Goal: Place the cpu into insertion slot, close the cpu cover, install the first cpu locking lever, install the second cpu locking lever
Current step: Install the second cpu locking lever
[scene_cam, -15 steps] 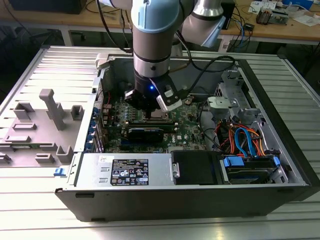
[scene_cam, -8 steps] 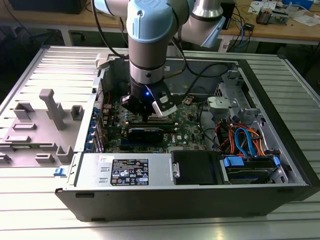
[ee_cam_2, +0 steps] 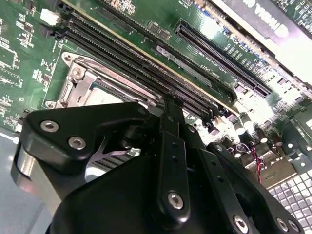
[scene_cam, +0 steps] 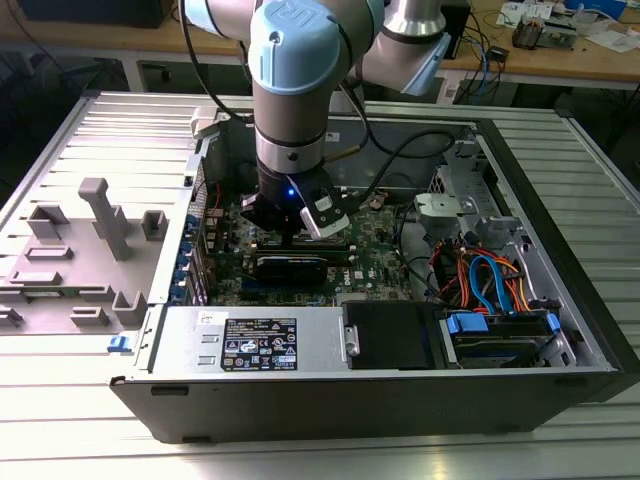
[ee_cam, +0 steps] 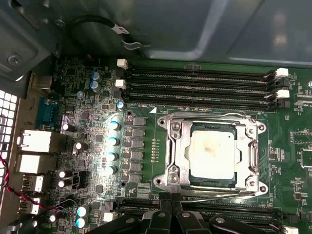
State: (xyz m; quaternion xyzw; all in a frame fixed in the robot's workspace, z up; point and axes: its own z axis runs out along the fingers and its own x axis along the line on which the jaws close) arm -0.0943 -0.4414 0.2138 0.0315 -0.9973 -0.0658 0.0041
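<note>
In the exterior view, you see the arm reaching down into the open case point(scene_cam: 560, 300), its gripper point(scene_cam: 300, 232) low over the motherboard point(scene_cam: 385, 258), just above the black card point(scene_cam: 290, 265); the fingertips are hidden from here. In the second wrist view, the gripper point(ee_cam_2: 168, 105) shows from behind: its black fingers point(ee_cam_2: 171, 146) run together into one narrow blade with no gap visible, so they look pressed shut, and nothing shows between them. The tip sits at the edge of the socket point(ee_cam_2: 85, 87), beside the memory slots point(ee_cam_2: 146, 63). In the first wrist view, the cpu point(ee_cam: 213, 155) already lies in the socket point(ee_cam: 213, 156), and the cover point(ee_cam: 178, 153) appears to lie flat around it, with a thin lever point(ee_cam: 214, 193) running along the socket edge nearest the gripper point(ee_cam: 170, 214). Whether that lever is hooked under its catch you cannot tell. The risks, as I judge them: the tip could slide off the thin wire lever and strike the memory slots or the small capacitors point(ee_cam: 113, 141) nearby, or push the lever while the cover sits slightly off, which would load the cpu unevenly.
</note>
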